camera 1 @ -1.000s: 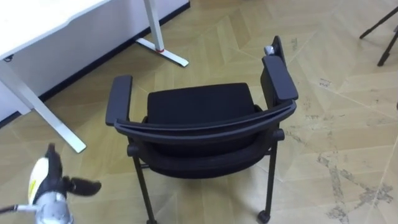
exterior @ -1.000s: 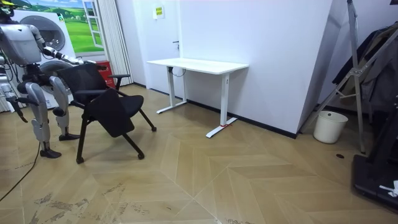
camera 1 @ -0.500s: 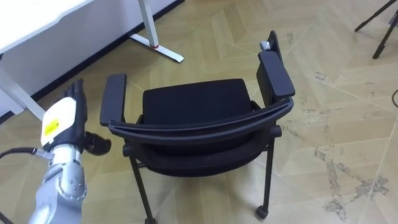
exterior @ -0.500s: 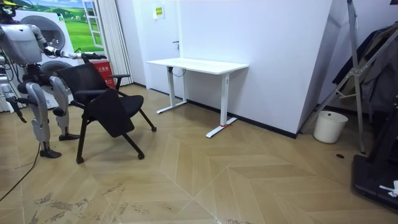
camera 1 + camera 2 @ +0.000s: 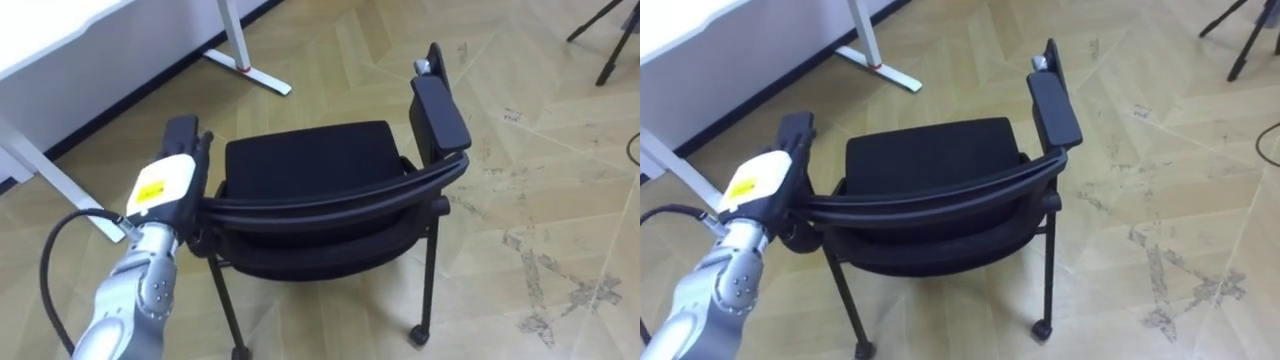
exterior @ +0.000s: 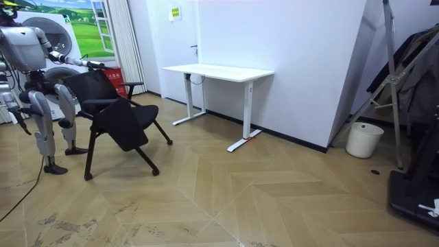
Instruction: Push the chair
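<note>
Left eye view, left side: a white desk [image 5: 50, 35] runs along the upper left edge, and its white foot [image 5: 250, 78] lies on the wooden floor [image 5: 330, 60] beyond the chair.

My left hand [image 5: 160, 188] comes in from the lower left and is held above the chair's left armrest [image 5: 180, 125], where the armrest meets the curved backrest [image 5: 330, 197]. Contact with the armrest is not confirmed. The hand is neither clamped round the armrest nor resting on it, though dark hand and dark armrest run together there.

Centre: the black chair [image 5: 310, 160] stands on the floor directly before me, with its backrest nearest me and its seat facing away towards the desk. It is apart from the desk and not under it. One castor [image 5: 420, 335] shows at the rear right leg.

Right: the right armrest [image 5: 438, 108] is free. The floor beside it is scuffed. Dark tripod legs [image 5: 612, 35] stand at the upper right corner, well apart from the chair.

Room view: I stand upright at the room view's left, behind the chair [image 6: 116, 120], with an arm reaching to its top. The desk [image 6: 219, 71] stands against the wall further to the room view's right, and a white bin [image 6: 363, 139] stands beyond that.
</note>
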